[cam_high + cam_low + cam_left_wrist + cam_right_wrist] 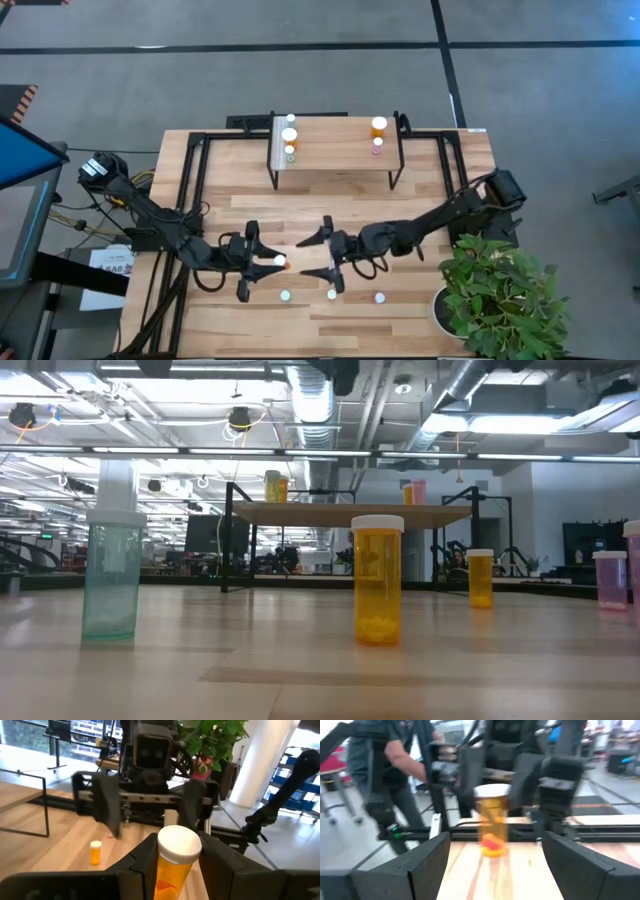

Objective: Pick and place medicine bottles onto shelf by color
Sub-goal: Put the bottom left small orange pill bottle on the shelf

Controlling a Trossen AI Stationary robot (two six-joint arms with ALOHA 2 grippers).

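Observation:
My left gripper (272, 262) is shut on an orange bottle with a white cap (281, 261) at the table's middle, near the front. My right gripper (325, 257) faces it from the table's right, open and empty, with the bottle just beyond its fingertips (492, 822). The shelf (335, 128) stands on its legs at the far side. It carries several bottles at its left end (290, 135) and two at its right end (378, 135). Three more bottles (332, 294) stand on the table near the front. They show in the low view as green (112, 575), orange (377, 580) and pink (610, 578). My left gripper pinches the orange bottle's body just below the white cap (172, 865) between its two fingers. The fingers come nearly level from the table's left. The bottle stands roughly upright with its cap up. Whether its base is on the table I cannot tell.
A potted plant (500, 295) stands at the table's front right corner. A small orange bottle (95, 852) stands on the table beside my right gripper. The black frame (190, 170) runs along the sides. A person (395, 765) stands beyond the table's left side.

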